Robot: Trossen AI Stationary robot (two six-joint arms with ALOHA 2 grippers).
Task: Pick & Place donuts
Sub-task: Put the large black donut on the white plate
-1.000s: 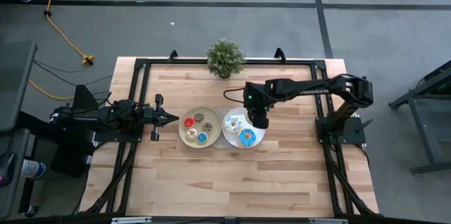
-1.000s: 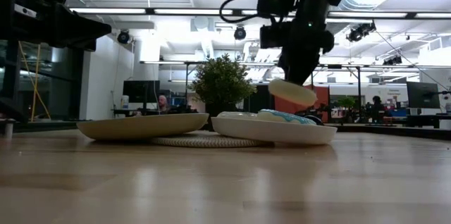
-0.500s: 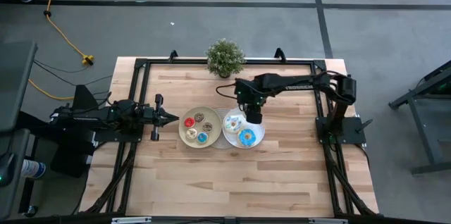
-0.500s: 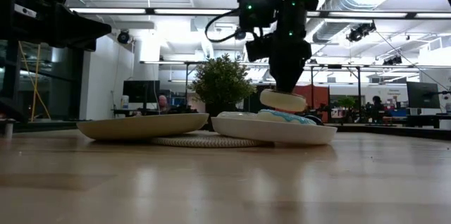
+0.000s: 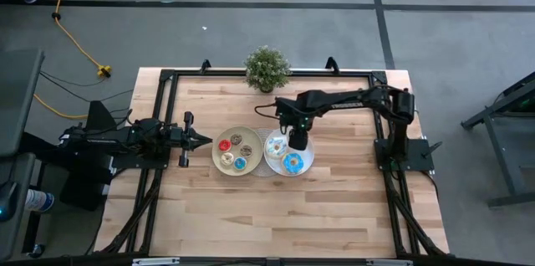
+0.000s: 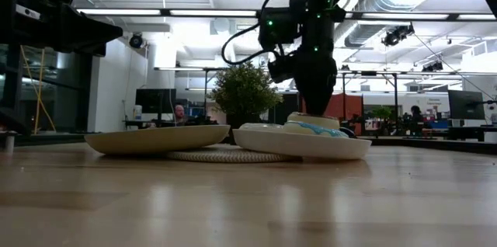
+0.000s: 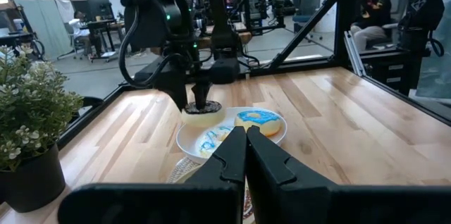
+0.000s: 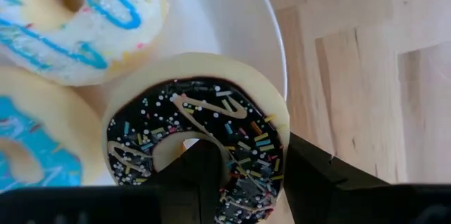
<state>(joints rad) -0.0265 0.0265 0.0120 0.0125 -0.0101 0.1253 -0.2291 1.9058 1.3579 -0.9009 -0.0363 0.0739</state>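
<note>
While the left gripper [image 5: 206, 139] is waiting shut over the table's [image 5: 251, 207] left side, the right gripper [image 5: 298, 140] is reaching down over the white plate [image 5: 308, 163], its fingers [image 8: 204, 164] partly open and clamped on the chocolate donut [image 8: 201, 136]: one finger sits in the hole, the other outside the ring's rim. The donut is lying flat, icing and sprinkles facing up, hole axis vertical, at the plate's far right edge; whether it is touching the plate cannot be told. Just beside it on the same plate are lying a white donut [image 8: 77, 20] with blue stripes and a blue donut [image 5: 292, 163]. The beige plate [image 5: 224, 164] to the left is carrying small donuts [image 5: 225, 145]. A plant [image 5: 267, 68] is standing at the far edge.
</note>
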